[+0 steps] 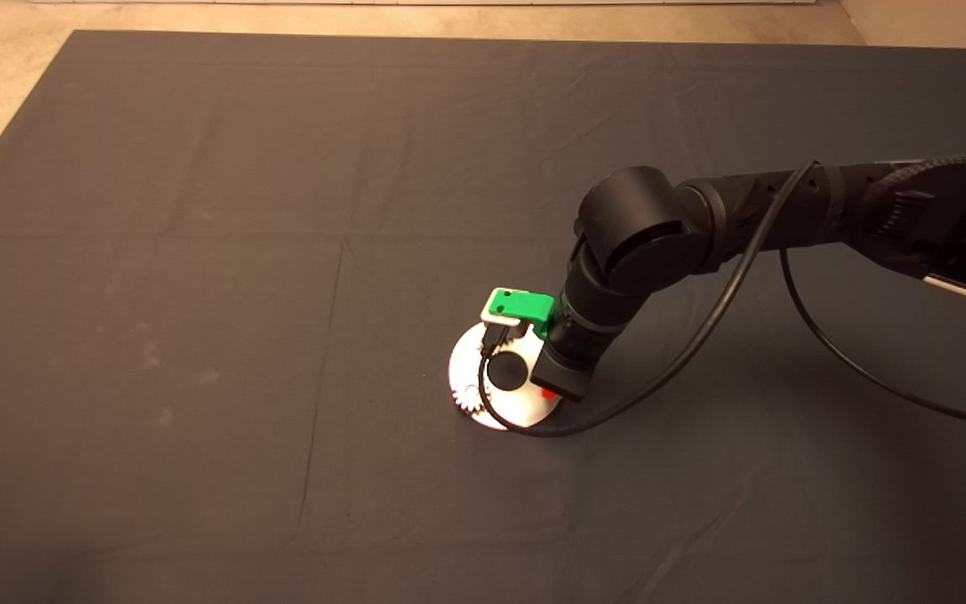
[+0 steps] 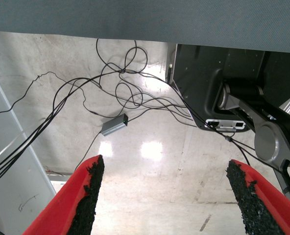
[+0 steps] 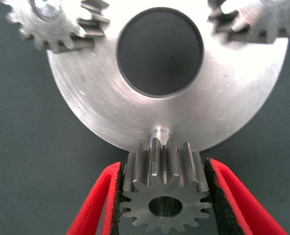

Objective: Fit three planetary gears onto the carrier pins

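Right arm reaches in from the right, wrist bent down over the silver disc (image 1: 525, 403) on the dark mat (image 1: 198, 294). Right hand (image 3: 164, 196) is clamped on one planetary gear (image 3: 164, 196) — held at the disc's rim, just short of a bare carrier pin (image 3: 159, 133). Two other gears (image 3: 52, 22) sit on the disc's far side. Left hand (image 2: 164, 196) parked off the worktop — fingers (image 2: 88, 196) apart, floor and cables (image 2: 110, 88) in its view.
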You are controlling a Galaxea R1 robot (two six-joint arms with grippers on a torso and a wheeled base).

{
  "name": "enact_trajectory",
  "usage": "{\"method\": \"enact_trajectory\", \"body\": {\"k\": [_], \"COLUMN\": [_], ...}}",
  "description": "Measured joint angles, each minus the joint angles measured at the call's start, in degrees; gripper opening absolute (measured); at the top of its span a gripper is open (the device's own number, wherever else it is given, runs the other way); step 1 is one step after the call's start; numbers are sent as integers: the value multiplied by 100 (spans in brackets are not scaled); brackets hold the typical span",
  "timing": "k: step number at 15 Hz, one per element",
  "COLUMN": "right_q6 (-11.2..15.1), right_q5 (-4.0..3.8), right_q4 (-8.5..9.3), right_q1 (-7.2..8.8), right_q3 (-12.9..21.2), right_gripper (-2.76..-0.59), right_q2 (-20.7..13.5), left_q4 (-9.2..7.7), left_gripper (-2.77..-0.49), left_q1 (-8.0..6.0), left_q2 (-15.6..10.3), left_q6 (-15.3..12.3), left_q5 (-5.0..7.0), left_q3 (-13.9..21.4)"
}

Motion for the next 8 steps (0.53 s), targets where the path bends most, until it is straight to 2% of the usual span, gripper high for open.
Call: {"method": "enact_trajectory", "body": {"k": [8], "right_q6": [-1], "right_q5": [-13], "right_q4": [-2], "right_q1": [0], "right_q3": [-22], "right_gripper": [-233], "right_q2": [-30], "left_q4": [-2], "left_gripper": [-150], "left_q1": [0], "left_q2": [-11], "left_q6": [0], "left_q5": [-1], "left_q3": [0]}}
